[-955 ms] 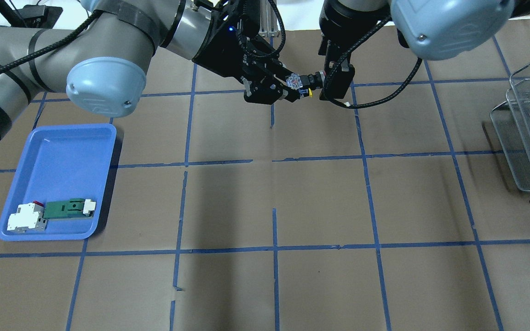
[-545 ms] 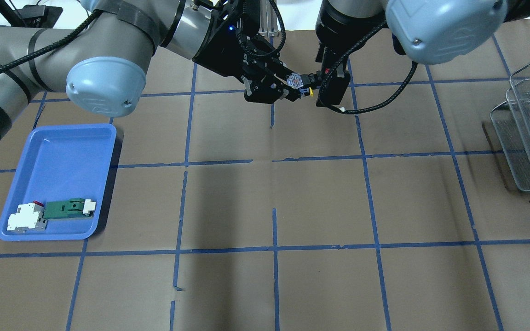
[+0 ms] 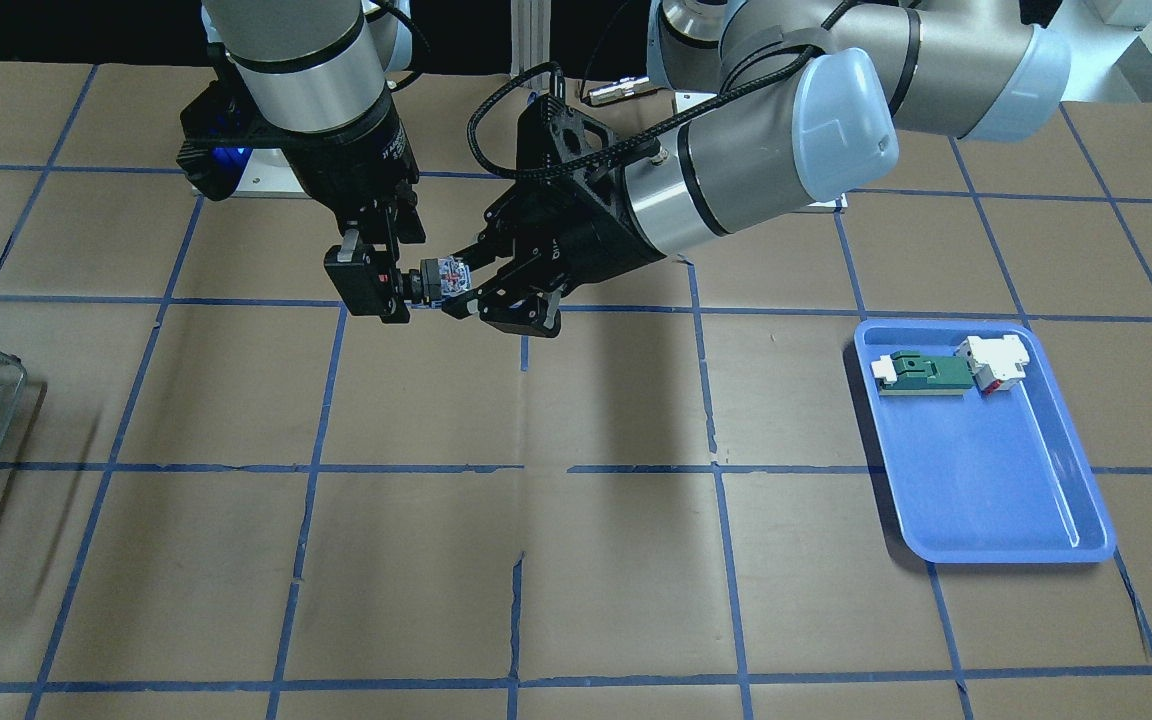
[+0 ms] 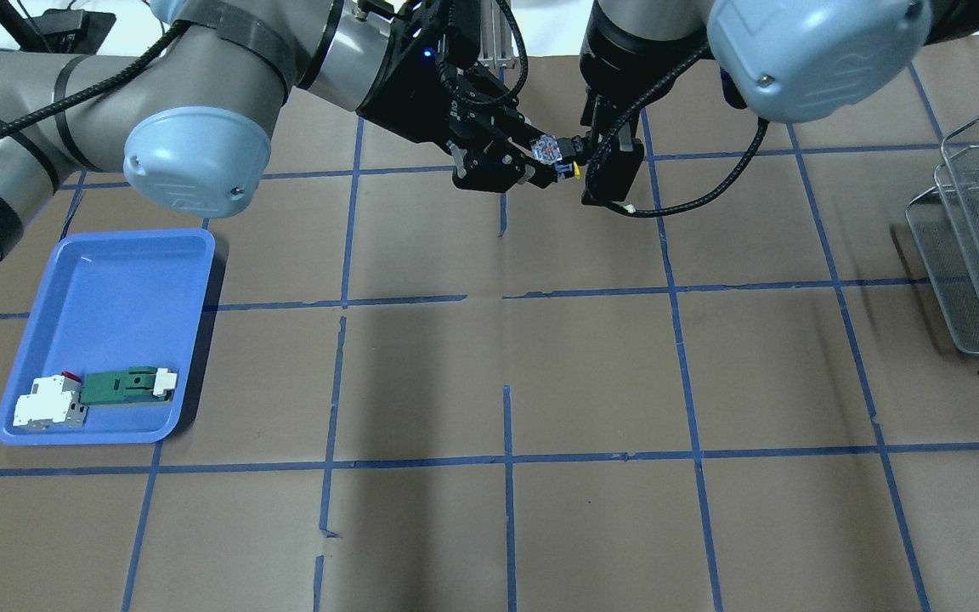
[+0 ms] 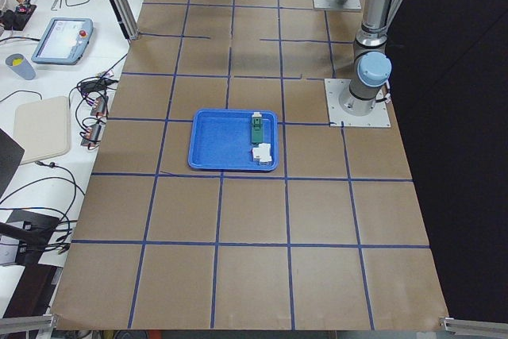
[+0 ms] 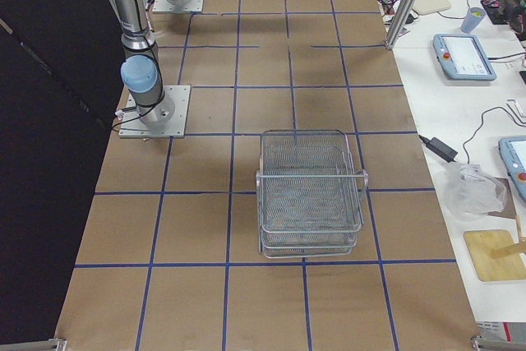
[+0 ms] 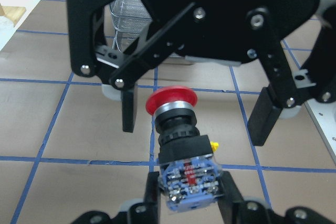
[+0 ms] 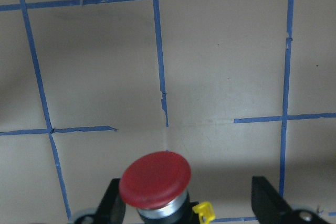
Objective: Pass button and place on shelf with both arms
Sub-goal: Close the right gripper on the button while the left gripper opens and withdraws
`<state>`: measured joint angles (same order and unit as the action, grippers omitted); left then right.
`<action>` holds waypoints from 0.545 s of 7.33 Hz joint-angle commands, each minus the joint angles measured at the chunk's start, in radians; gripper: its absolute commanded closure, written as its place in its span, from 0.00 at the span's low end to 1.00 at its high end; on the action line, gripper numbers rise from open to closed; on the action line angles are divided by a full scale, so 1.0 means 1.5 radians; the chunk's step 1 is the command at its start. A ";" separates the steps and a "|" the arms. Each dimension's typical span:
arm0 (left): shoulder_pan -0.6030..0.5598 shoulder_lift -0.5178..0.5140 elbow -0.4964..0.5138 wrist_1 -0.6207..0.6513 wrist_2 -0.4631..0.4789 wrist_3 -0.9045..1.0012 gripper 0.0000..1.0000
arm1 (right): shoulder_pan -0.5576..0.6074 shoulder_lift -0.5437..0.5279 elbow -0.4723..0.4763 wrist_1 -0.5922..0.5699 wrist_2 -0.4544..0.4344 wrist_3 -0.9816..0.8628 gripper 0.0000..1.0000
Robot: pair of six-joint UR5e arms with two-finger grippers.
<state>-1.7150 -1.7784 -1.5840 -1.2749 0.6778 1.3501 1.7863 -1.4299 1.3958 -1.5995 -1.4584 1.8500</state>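
Note:
The button (image 7: 176, 124) has a red mushroom cap, a black body and a whitish terminal end. My left gripper (image 4: 545, 166) is shut on its terminal end and holds it level above the table's far middle. My right gripper (image 7: 197, 116) is open, with one finger on each side of the red cap and not touching it. The cap also shows between those fingers in the right wrist view (image 8: 155, 179). The front view shows both grippers meeting at the button (image 3: 433, 280). The wire shelf (image 4: 978, 246) stands at the right edge, far from both grippers.
A blue tray (image 4: 116, 289) lies at the near left and holds a green-and-white flat part (image 4: 124, 384) and a white block with red (image 4: 48, 401). The table is brown paper with a blue tape grid.
My right gripper has moved left, toward the left gripper, and its open fingers now sit around the button's cap. The left gripper has held still with the button.

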 commanded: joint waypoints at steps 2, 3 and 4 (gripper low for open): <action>-0.001 -0.001 0.000 0.000 0.000 0.000 1.00 | 0.001 -0.001 -0.001 -0.002 0.002 -0.001 0.70; 0.000 0.000 0.000 0.000 0.000 0.000 1.00 | 0.001 -0.001 -0.001 -0.002 0.002 -0.001 0.77; 0.000 0.000 0.000 0.000 0.000 0.000 1.00 | 0.001 -0.001 -0.003 -0.003 0.003 -0.001 0.89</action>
<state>-1.7156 -1.7784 -1.5846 -1.2747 0.6779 1.3500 1.7864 -1.4312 1.3934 -1.6030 -1.4563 1.8487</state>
